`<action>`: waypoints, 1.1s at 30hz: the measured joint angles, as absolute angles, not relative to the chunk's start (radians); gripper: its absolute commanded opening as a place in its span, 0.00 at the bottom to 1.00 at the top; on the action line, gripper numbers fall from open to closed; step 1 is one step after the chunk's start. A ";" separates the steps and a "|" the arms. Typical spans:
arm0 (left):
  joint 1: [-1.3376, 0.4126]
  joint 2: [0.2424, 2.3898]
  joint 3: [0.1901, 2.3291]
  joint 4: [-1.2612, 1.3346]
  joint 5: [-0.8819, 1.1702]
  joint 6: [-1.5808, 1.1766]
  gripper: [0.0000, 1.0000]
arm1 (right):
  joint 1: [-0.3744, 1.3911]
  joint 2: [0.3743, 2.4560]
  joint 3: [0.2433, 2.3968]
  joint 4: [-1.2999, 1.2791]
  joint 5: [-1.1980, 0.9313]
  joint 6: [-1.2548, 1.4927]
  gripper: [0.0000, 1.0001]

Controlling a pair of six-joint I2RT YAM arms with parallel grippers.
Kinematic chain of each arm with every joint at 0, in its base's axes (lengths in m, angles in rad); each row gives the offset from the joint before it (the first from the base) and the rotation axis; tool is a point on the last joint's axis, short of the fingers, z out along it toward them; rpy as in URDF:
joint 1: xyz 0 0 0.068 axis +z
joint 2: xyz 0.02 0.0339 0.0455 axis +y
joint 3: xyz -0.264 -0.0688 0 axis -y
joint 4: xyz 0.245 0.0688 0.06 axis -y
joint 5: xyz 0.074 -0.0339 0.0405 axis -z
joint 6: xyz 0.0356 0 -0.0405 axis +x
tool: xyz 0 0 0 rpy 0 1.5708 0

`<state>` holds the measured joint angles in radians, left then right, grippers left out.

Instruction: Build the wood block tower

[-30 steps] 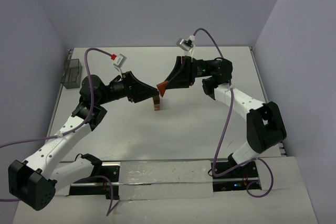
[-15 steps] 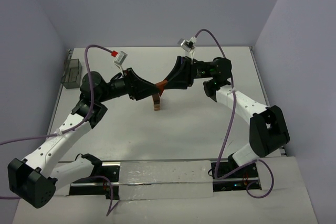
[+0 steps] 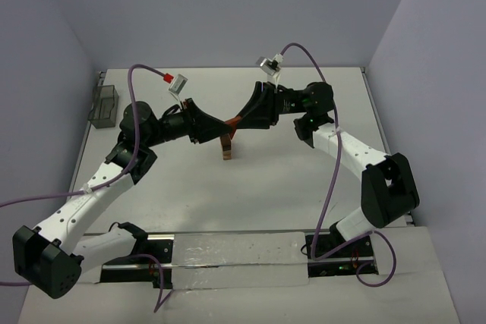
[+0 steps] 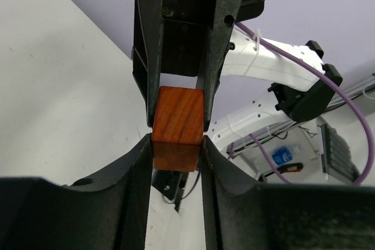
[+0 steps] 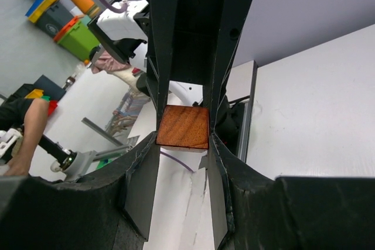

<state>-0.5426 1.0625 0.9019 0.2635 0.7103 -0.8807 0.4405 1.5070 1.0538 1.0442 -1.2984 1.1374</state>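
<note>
Two grippers meet tip to tip above the middle of the table (image 3: 304, 180) in the top view: left gripper (image 3: 225, 127) reaching in from the left, right gripper (image 3: 238, 119) from the right. Between the tips, a reddish-brown block (image 3: 232, 123), held up off the table. Directly under that meeting point in the picture, the wood block tower (image 3: 226, 149): a narrow upright stack of tan and brown pieces standing on the table. Cannot tell from here whether its top touches either gripper. Well apart, at the far left edge, a greyish see-through box (image 3: 104, 106).

Left wrist view next. In the middle, the reddish-brown block (image 4: 177, 115), grain running up and down. Clenched at its lower part by the left gripper's own black fingers, tight against the wood on both sides. Clamped at its upper part by the right gripper's fingers, coming straight down from the top of the picture, likewise tight. Bare table at the left, the right arm's white link (image 4: 269, 65) behind.

Right wrist view last. Block (image 5: 183, 126) seen as a brown square among four fingers: the right gripper's own pair rising from below and touching its lower corners, the left gripper's pair hanging from above and flanking its sides. Both pairs closed on the wood. Table at the right; beyond its edge, a blurred room.
</note>
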 measured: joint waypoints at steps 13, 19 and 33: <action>-0.548 1.053 0.940 0.087 0.610 -0.802 0.00 | 0.383 1.492 1.177 0.420 -1.086 0.767 1.00; -0.555 1.051 1.014 -0.176 0.389 -0.703 0.00 | 0.310 1.465 1.374 -0.116 -0.642 0.364 1.00; -0.688 1.345 1.292 -0.648 -0.248 -0.744 0.00 | 0.250 1.337 1.282 -0.337 -0.275 0.114 1.00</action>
